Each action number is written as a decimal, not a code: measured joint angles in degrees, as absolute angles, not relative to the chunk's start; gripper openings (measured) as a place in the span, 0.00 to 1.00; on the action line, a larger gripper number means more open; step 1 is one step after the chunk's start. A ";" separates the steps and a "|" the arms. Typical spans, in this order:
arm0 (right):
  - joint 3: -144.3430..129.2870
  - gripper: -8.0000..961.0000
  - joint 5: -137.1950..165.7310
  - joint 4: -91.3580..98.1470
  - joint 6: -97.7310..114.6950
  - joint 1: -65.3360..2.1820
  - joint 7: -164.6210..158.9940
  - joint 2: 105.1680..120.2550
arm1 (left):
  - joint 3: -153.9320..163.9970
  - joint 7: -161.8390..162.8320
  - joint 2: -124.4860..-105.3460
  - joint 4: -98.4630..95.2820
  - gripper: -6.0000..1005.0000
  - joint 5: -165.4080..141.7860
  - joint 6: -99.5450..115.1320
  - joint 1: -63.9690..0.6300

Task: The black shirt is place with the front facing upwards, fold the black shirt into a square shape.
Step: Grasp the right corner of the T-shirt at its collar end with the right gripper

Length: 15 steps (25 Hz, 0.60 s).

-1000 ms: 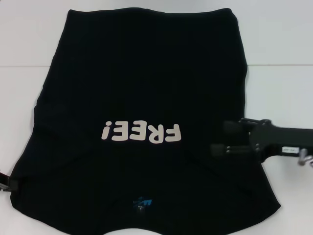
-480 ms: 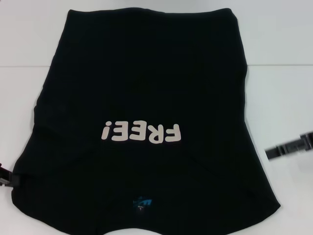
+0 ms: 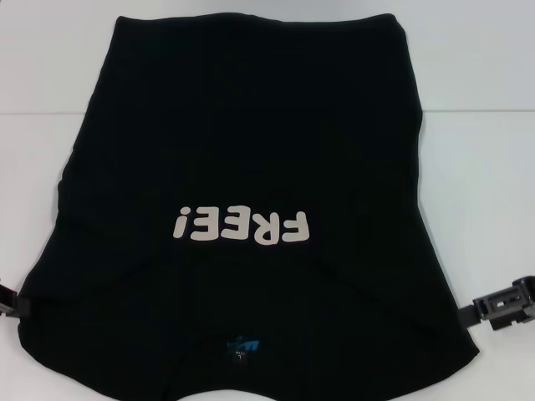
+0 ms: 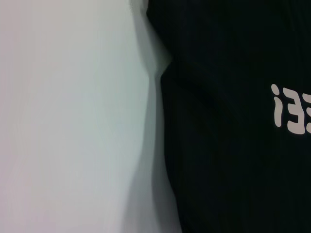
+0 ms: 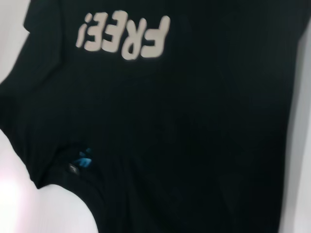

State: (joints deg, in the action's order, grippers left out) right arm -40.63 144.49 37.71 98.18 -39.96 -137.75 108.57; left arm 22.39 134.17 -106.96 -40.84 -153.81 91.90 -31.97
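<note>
Shirt and grippers are set out symmetrically: the black shirt (image 3: 251,192) is spread front-up on the white desk (image 3: 485,67), collar and blue neck label (image 3: 242,347) nearest the robot, long axis running away from it. The left gripper (image 3: 8,302) sits at the shirt's left shoulder edge, the right gripper (image 3: 504,306) just beside the right one; neither is nearer. Whether either gripper's fingers are open cannot be told.

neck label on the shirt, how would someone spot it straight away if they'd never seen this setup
A big black shirt covers most of the white table, its collar end nearest the robot. Below the pale upside-down lettering, close to that near edge and about midway across, sits the small neck label. It is the only blue thing on the otherwise plain black cloth.
</note>
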 joint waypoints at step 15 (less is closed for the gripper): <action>-43.53 0.91 147.49 36.23 94.85 -40.56 -137.41 110.00 | 22.52 134.16 -106.87 -40.51 0.05 -153.81 91.79 -32.76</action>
